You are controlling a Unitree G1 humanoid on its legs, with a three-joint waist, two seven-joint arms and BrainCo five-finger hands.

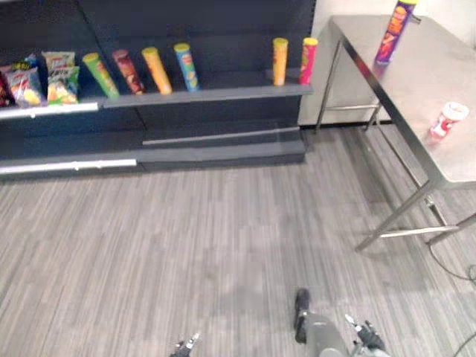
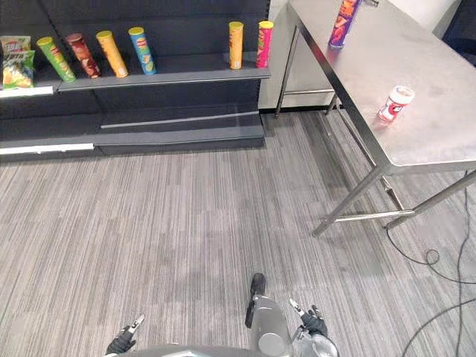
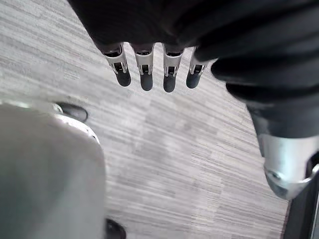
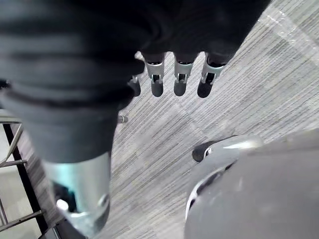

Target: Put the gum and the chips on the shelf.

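**Steel table to be approached before anything is grasped**

Both items are seen standing on the table, well apart from the right hand and ahead of it on its outer side. The red-and-white gum tub stands nearer the hand. The purple chips can stands farther back, beyond the tub. The right hand hangs low with its fingers straight and side by side, and nothing is held. The left hand is likewise relaxed and empty. The dark shelf lies far ahead of the left hand, with a free stretch between the blue can and the orange can.

From this, the step in hand is judged to be the approach to the table, since nothing is gripped yet. It is best done by squaring up to the table's long edge, so that the gum tub is brought straight ahead of the right hand. The tub is short and probably light, so it should be closed on from the side, around its body. The tall can is likely to be tipped easily, so a low grip is advised.
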